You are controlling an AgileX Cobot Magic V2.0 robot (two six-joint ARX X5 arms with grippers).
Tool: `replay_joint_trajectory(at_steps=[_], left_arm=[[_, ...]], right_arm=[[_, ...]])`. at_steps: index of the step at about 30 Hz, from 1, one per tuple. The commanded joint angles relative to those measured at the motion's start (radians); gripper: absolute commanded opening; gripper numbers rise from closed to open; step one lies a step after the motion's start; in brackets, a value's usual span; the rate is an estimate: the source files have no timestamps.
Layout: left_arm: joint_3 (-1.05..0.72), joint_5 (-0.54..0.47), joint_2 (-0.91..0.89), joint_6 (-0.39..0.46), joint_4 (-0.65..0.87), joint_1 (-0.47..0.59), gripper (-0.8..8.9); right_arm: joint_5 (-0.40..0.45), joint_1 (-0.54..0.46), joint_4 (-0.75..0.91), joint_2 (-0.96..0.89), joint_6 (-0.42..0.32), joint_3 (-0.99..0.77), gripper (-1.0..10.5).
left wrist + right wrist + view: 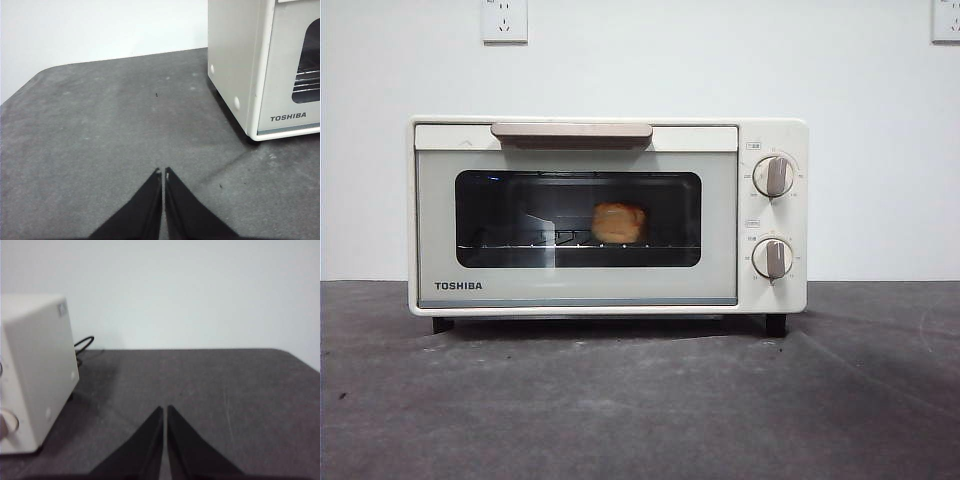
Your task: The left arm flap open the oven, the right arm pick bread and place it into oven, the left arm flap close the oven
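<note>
The cream-white TOSHIBA oven [610, 215] stands on the dark table with its door shut and its beige handle [571, 132] at the top. The golden-orange bread [618, 223] lies on the wire rack inside, seen through the dark glass. My left gripper [163, 172] is shut and empty, low over the table off the oven's left front corner [260, 70]. My right gripper [164, 409] is shut and empty over the table beside the oven's right side [40, 365]. Neither arm shows in the front view.
Two round knobs [774, 176] sit on the oven's right panel. A black cable [85, 343] runs behind the oven. White wall sockets [504, 20] are on the wall behind. The grey table [640, 400] stretches in front of the oven.
</note>
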Motion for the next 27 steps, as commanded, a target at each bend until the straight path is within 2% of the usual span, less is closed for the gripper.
replay_joint_trajectory(at_steps=[1, 4, 13, 16, 27], left_arm=[[-0.021, -0.002, -0.002, -0.003, -0.006, 0.002, 0.16], [-0.021, -0.002, -0.002, -0.003, -0.007, 0.002, 0.16], [-0.021, -0.002, -0.002, -0.003, -0.007, 0.002, 0.16], [-0.021, -0.002, -0.002, -0.003, -0.007, 0.002, 0.16], [-0.020, -0.002, -0.002, -0.003, -0.007, 0.002, 0.16]], right_arm=[[0.000, 0.000, 0.011, -0.019, 0.030, -0.034, 0.1], [0.000, 0.003, -0.008, -0.036, 0.050, -0.065, 0.1], [0.000, 0.004, -0.193, -0.035, 0.051, -0.064, 0.1], [0.000, 0.004, -0.185, -0.035, 0.081, -0.064, 0.1], [0.000, 0.004, -0.167, -0.035, 0.079, -0.064, 0.1]])
